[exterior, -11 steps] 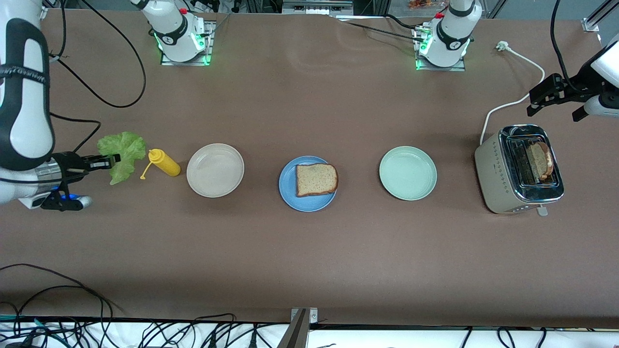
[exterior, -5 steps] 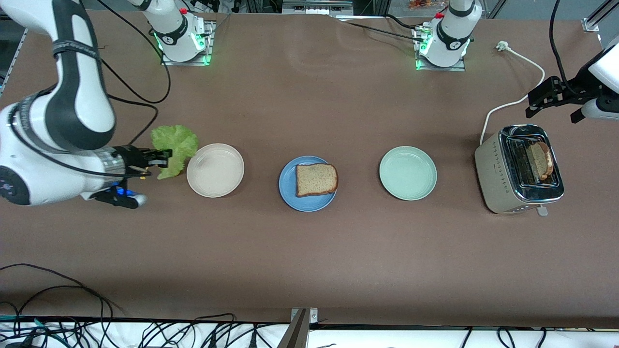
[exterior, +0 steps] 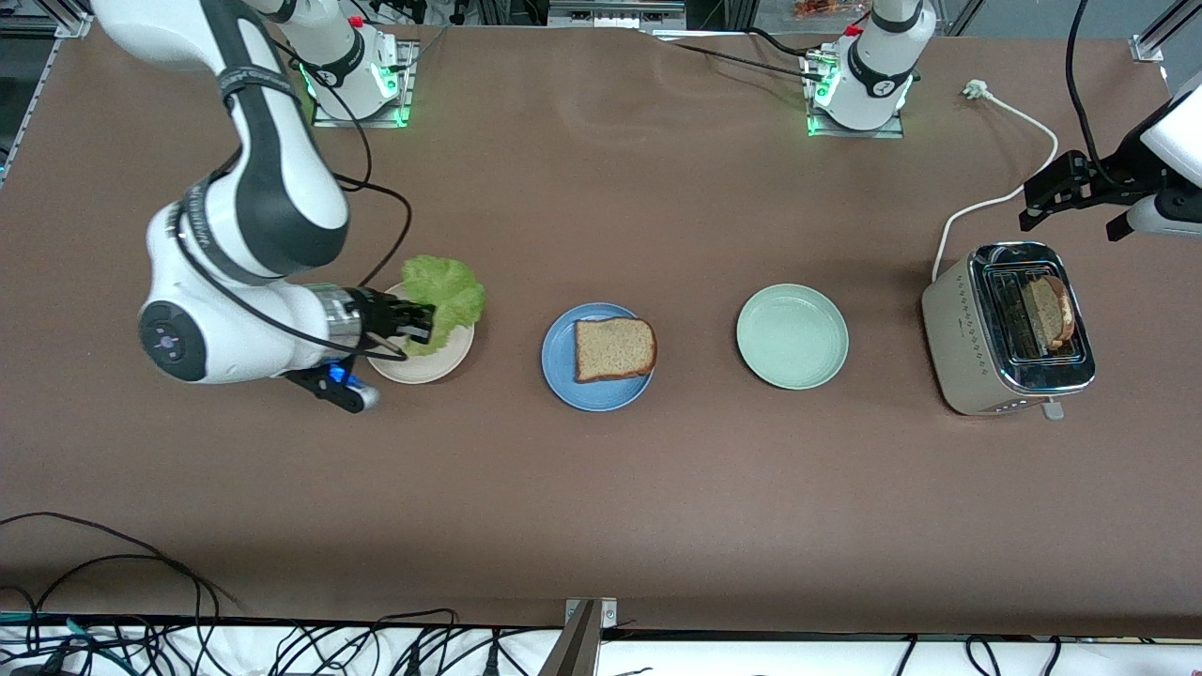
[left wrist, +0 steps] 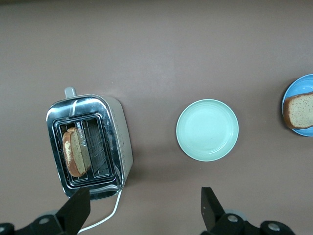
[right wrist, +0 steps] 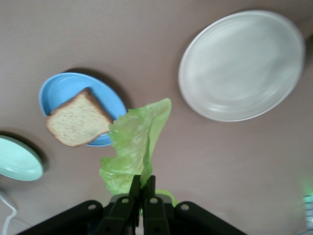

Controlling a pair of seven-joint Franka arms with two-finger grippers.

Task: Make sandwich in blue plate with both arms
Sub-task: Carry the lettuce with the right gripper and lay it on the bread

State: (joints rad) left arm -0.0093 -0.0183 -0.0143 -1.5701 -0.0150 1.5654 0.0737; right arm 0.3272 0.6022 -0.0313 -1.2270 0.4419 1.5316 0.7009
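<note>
The blue plate (exterior: 560, 364) lies mid-table with one brown bread slice (exterior: 614, 348) flat on it. My right gripper (exterior: 423, 324) is shut on a ruffled green lettuce leaf (exterior: 449, 289) and hangs over the beige-white plate (exterior: 427, 368). In the right wrist view the lettuce (right wrist: 134, 147) rises from the shut right gripper (right wrist: 142, 183), with the blue plate (right wrist: 63, 88) and its bread (right wrist: 78, 120) ahead. My left gripper (exterior: 1056, 192) waits open and empty over the table beside the toaster (exterior: 953, 347). A second bread slice (exterior: 1047, 313) stands in a toaster slot.
A pale green plate (exterior: 792, 336) lies between the blue plate and the toaster. The toaster's white cable (exterior: 995, 202) runs to a plug lying on the table. In the left wrist view the left gripper (left wrist: 146, 208) hangs over bare table by the toaster (left wrist: 122, 142).
The right arm has swung in from its end of the table, carrying the lettuce over to the beige-white plate, toward the blue plate. The left arm has barely moved.
</note>
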